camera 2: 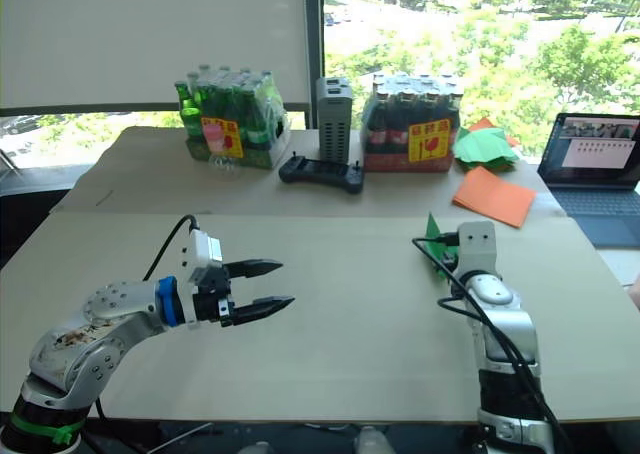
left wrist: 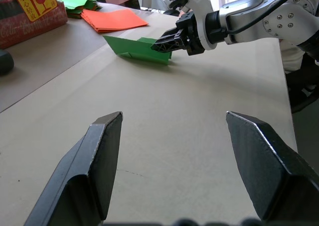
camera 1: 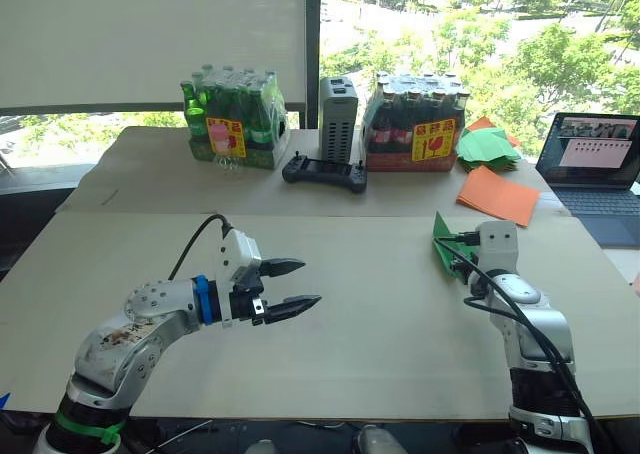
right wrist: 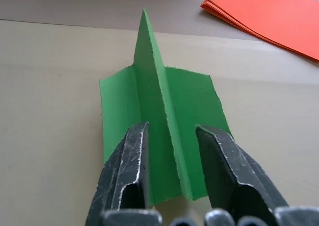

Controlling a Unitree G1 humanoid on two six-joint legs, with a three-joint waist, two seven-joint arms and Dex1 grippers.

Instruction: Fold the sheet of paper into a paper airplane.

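Folding looks nearly done. The paper airplane (right wrist: 164, 111) is already a green dart with flat wings and a thin fin standing up in the middle. It lies on the worktop (camera 1: 380, 314), at about 2 o'clock from the middle in the head views.

The right gripper (right wrist: 172, 141) is at the tail of the plane. Its two black fingers (right wrist: 130, 161) sit one on each side of the fin, with a gap between them. They are not squeezing the fin, so this gripper is let go. I cannot tell if a finger brushes the paper.

The left gripper (camera 1: 292, 286) hangs over the bare worktop at about 8 o'clock, well apart from the plane. Its fingers are spread wide and hold nothing.

At 12 o'clock, on the far worktop, stand two packs of bottles (camera 1: 232, 124), a grey box (camera 1: 338, 119) and a black controller (camera 1: 324, 171). At 1 o'clock lie a green paper heap (camera 1: 487, 146) and orange sheets (camera 1: 498, 195). A laptop (camera 1: 588, 159) sits further right.

I think the step in hand is the last one, finishing the wings. Next, the right gripper should either pinch the fin softly or lift straight off. It must not push the wings down or slide the plane away.
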